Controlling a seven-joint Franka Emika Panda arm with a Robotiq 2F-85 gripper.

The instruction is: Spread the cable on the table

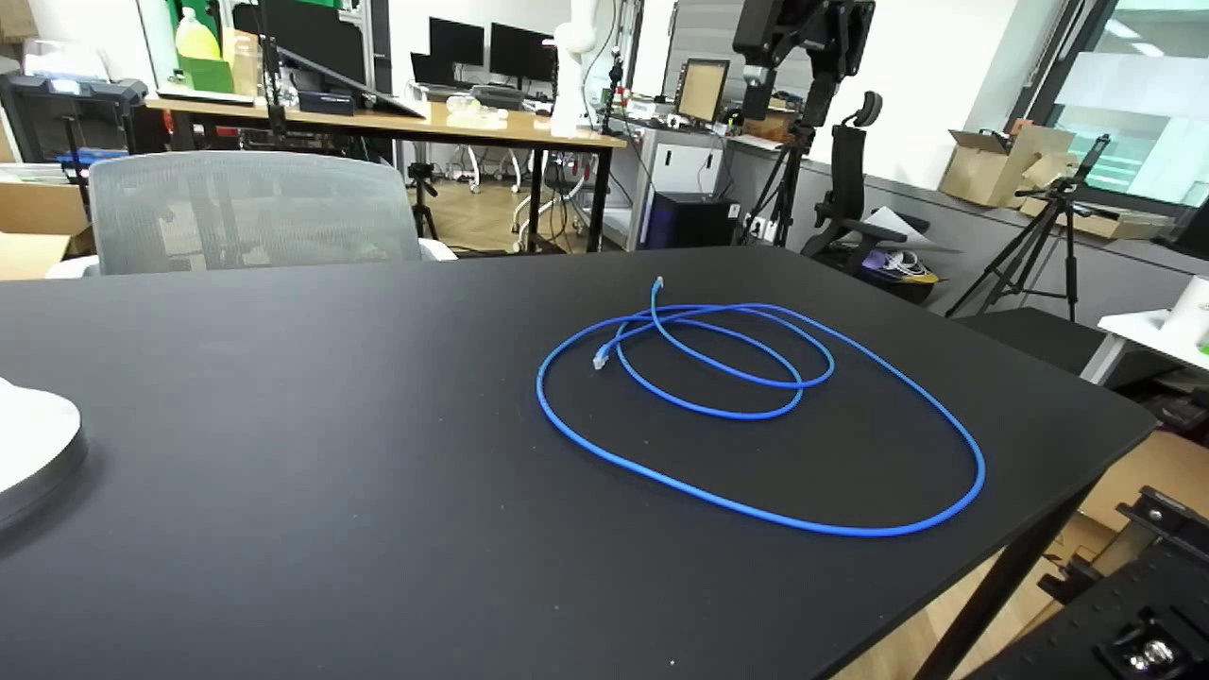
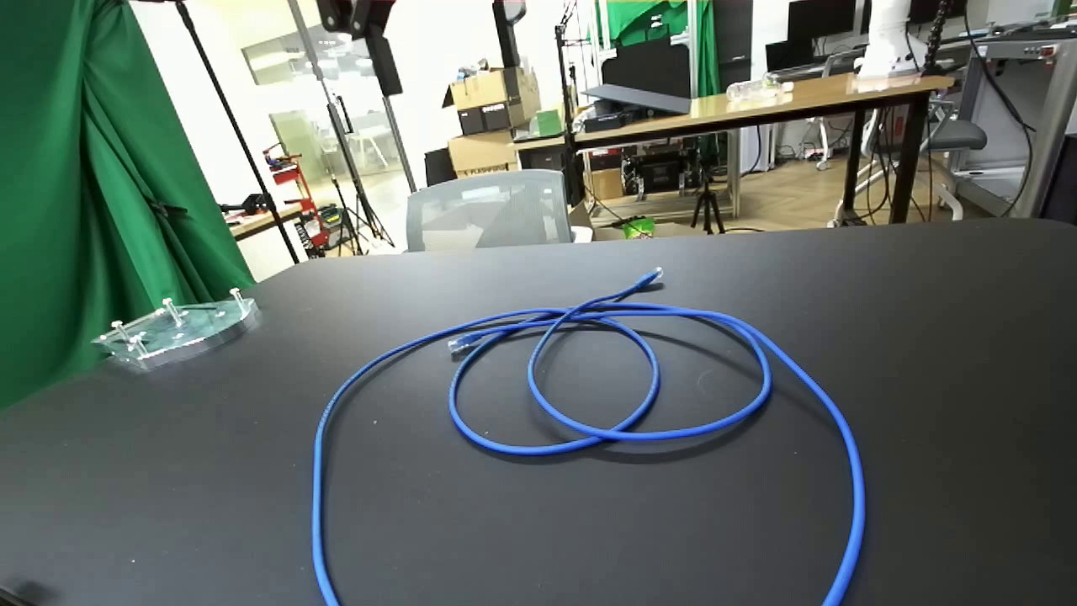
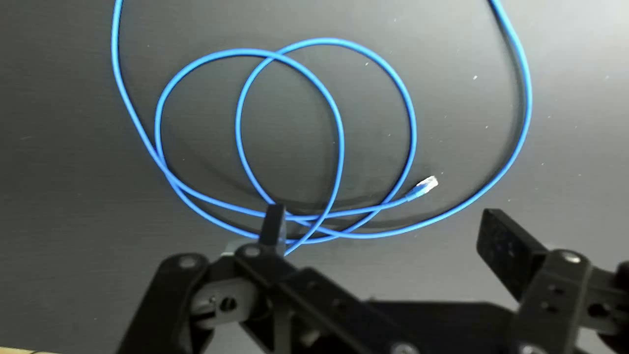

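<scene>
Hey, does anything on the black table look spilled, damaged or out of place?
No spill or obvious damage shows. The cable stands out a little: in the wrist view its inner loops overlap and cross rather than lying spread out. Pale specks dot the table too; I can't tell whether they're dust or scratches.

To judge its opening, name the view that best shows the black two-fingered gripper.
The wrist view: the black gripper is close up, its fingers clearly apart. Both exterior views show it smaller, cut off by the top edge.
</scene>
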